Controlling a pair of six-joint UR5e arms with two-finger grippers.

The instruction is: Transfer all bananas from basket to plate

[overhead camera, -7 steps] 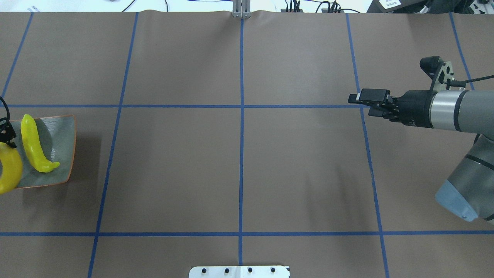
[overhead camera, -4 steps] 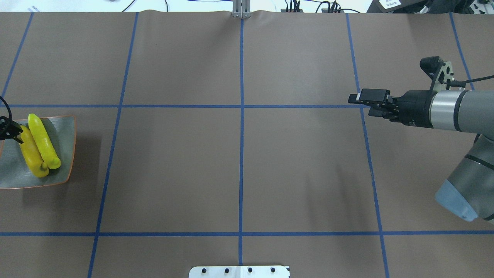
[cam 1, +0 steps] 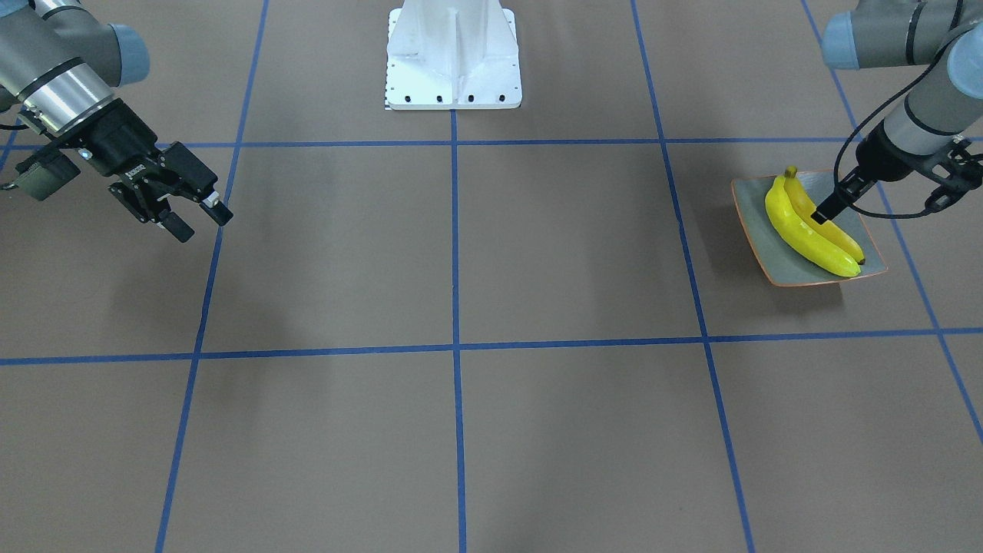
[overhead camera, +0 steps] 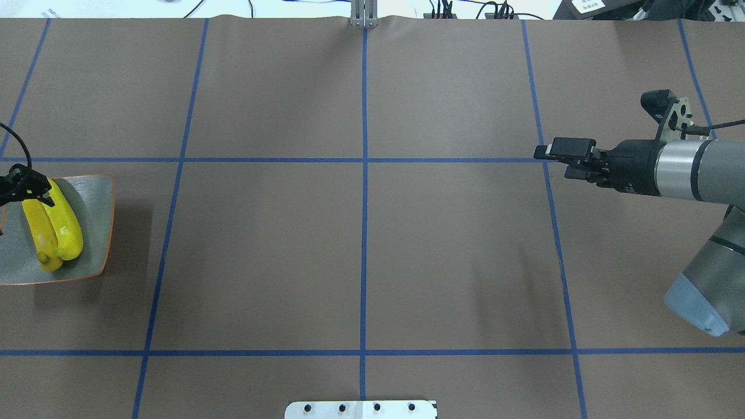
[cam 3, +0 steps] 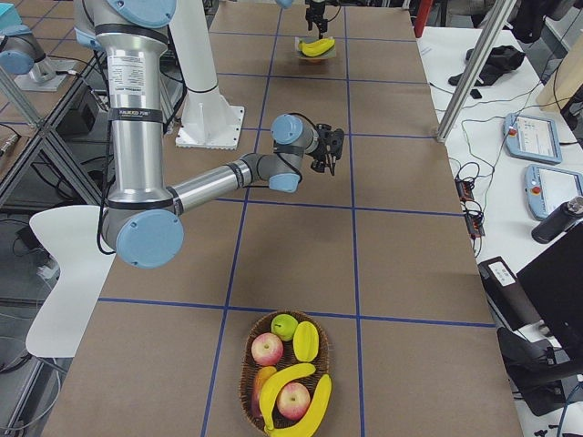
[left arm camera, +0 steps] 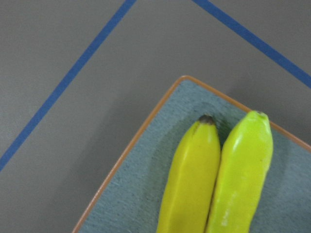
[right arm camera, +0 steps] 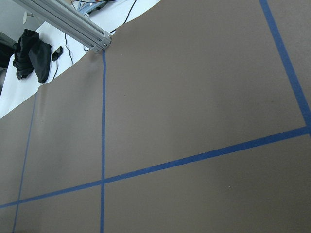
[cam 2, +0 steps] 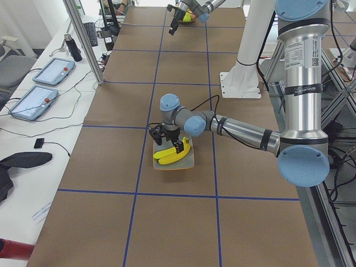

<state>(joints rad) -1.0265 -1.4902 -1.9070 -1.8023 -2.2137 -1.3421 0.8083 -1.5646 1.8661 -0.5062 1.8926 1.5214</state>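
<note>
Left gripper (cam 2: pixel 168 142) (jaws apart) has set banana (overhead camera: pixel 36 233) on plate (overhead camera: pixel 93 233).

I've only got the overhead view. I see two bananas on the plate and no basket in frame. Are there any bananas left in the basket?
Observer: Yes. The exterior right view shows the basket at the table's end on the robot's right, with two bananas in it among other fruit.
Operator: The left gripper is cut off at my edge. Is it holding anything?
Observer: No. The left gripper is open over the plate and grips nothing. The plate's bananas lie side by side beneath it.
</note>
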